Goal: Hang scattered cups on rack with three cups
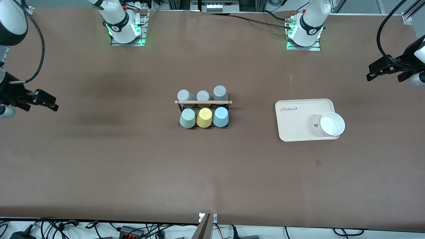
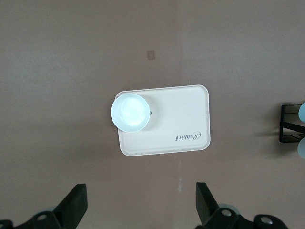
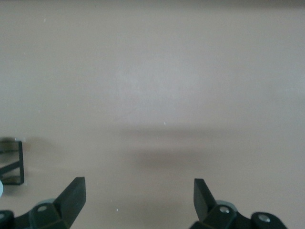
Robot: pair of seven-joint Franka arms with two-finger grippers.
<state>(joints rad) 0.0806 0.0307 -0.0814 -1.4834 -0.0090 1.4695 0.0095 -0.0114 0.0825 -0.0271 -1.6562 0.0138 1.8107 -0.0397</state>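
The black wire rack [image 1: 203,102] with its wooden rod stands mid-table. In its row nearer the camera sit the pale sage green cup [image 1: 188,118], a yellow cup [image 1: 204,117] and the light blue cup [image 1: 220,116]. Three grey cups [image 1: 203,95] fill the farther row. My left gripper [image 1: 371,73] [image 2: 141,191] hangs open and empty over the table's left-arm end, past the tray. My right gripper [image 1: 49,101] [image 3: 138,185] hangs open and empty over bare table at the right-arm end. One end of the rack [image 2: 286,125] [image 3: 14,164] shows in each wrist view.
A beige tray [image 1: 298,113] [image 2: 181,119] lies between the rack and the left arm's end of the table. A white bowl [image 1: 332,124] [image 2: 129,112] sits on its corner nearer the camera. Brown tabletop surrounds the rack.
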